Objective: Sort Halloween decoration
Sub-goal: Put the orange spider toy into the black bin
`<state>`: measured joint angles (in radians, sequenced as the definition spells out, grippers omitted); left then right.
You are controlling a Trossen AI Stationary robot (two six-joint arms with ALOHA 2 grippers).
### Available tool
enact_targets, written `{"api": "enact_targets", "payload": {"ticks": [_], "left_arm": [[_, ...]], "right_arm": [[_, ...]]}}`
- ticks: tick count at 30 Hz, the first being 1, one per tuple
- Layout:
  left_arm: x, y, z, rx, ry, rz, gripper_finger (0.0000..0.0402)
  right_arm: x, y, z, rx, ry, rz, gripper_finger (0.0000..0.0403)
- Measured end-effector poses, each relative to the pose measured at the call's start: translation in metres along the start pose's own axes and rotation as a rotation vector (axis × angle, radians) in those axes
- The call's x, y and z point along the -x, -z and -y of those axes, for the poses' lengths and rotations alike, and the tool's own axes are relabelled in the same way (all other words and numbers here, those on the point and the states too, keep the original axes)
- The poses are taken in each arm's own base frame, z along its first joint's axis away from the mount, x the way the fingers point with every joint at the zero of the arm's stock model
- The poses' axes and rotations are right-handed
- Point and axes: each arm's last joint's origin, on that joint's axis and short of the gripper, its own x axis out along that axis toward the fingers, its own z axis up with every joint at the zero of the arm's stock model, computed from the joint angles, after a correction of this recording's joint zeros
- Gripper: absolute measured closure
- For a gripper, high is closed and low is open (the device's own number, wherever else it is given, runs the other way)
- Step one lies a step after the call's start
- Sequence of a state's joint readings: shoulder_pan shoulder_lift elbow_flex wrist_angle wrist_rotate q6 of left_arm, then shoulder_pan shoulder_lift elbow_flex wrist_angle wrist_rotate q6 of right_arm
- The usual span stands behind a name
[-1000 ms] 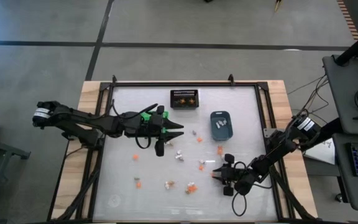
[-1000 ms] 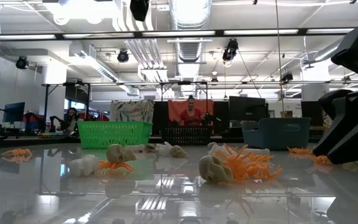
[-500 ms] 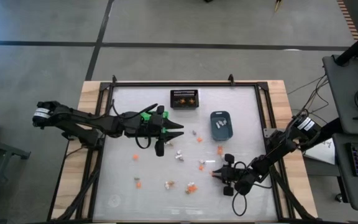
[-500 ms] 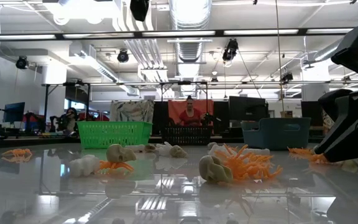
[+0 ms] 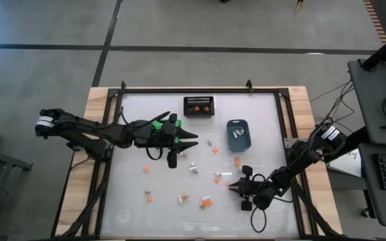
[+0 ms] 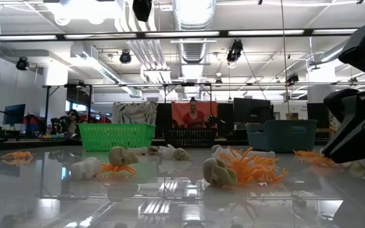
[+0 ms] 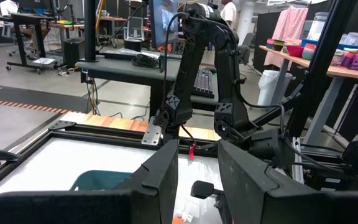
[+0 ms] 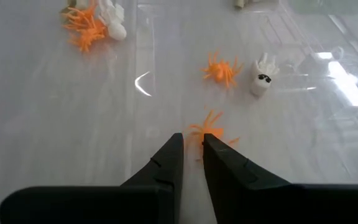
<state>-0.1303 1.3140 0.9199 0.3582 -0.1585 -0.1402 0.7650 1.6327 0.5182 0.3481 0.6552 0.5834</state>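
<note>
Now right hand [image 8: 192,142] pinching orange spider trinket [image 8: 212,130] on table [image 8: 55,112].

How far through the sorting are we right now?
Early. The blue-grey bin and black mesh bin hold a few pieces. The right gripper is at an orange spider on the table. About twenty trinkets remain loose. The left gripper waits.
</note>
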Motion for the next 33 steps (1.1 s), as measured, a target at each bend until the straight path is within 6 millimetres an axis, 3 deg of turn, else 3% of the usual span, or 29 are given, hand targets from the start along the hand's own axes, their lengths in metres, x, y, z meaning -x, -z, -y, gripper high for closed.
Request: {"api": "enact_targets", "payload": {"ticks": [8,15,21,33], "left_arm": [[0.0,0.0,0.0,0.0,0.0,0.001,0.0304],[0.0,0.0,0.0,0.0,0.0,0.001,0.0304],[0.0,-0.001,0.0,0.0,0.0,0.002,0.0304],[0.0,-0.001,0.0,-0.025,-0.017,0.012,0.0304]], "right_arm": [[0.001,-0.002,0.0,0.0,-0.003,0.005,0.0389],[0.002,-0.004,-0.001,0.059,-0.008,0.01,0.0388],[0.008,-0.017,-0.001,0.188,-0.074,0.022,0.0337],[0.004,-0.045,0.04,0.149,-0.231,-0.187,0.0219]]}}
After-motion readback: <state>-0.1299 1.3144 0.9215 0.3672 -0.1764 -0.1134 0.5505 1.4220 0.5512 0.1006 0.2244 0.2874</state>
